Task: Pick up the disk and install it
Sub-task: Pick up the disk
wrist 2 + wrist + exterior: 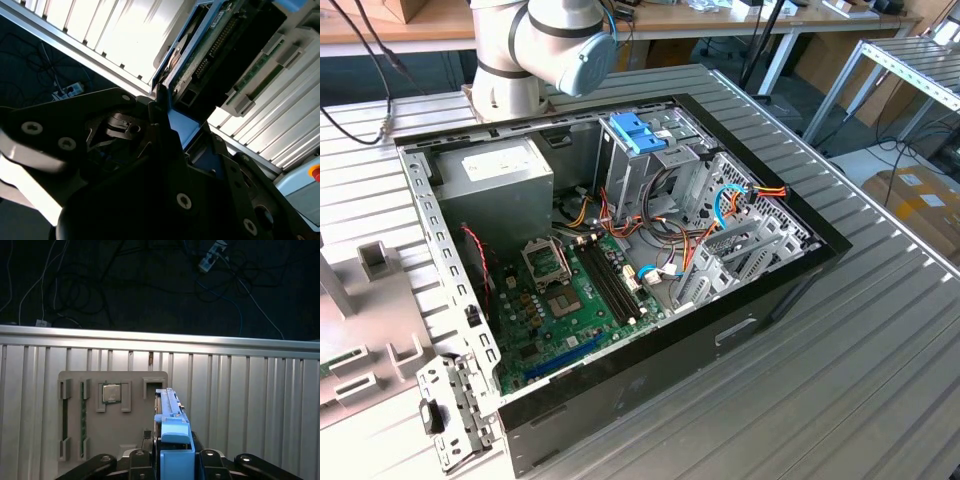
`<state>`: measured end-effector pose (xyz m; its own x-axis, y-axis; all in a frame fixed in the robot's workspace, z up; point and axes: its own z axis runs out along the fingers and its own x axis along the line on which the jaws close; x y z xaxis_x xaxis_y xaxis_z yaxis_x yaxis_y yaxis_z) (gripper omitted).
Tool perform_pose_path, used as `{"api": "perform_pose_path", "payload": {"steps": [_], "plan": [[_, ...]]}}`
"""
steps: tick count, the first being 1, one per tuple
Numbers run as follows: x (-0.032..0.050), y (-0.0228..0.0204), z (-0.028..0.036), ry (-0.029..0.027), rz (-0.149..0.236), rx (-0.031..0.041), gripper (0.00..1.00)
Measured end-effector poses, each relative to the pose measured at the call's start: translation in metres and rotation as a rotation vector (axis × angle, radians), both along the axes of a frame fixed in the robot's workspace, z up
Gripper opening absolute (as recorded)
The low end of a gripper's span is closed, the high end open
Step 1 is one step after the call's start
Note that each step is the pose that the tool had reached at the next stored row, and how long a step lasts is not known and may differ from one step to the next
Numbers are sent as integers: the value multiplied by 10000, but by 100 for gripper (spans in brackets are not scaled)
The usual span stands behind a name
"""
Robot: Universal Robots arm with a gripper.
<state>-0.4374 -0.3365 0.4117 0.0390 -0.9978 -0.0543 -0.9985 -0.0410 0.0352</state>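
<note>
In both wrist views the disk (168,407) stands on its edge between the black fingers (102,462) of my gripper (175,462), which is shut on it. Its light blue carrier frame (176,442) faces the first wrist camera. In the second wrist view the disk's dark body and connector edge (220,45) stick out past the gripper (170,125), with the blue frame (186,127) pinched at the finger (155,107). The disk hangs over the ribbed metal table, close to a grey parts holder (112,412). The open computer case (620,250) lies on the table in the exterior view.
The grey holder (360,300) at the exterior view's left carries a processor chip (111,393) and a memory stick (83,415). A blue-latched bracket (638,130) tops the metal drive cage (740,240). The arm's base (535,50) stands behind the case. Beyond the table edge (160,335) cables lie on the floor.
</note>
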Motion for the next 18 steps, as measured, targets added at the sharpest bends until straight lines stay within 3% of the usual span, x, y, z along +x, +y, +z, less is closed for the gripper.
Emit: {"api": "perform_pose_path", "payload": {"steps": [18], "plan": [[0,0,76,0,0,156,37]]}}
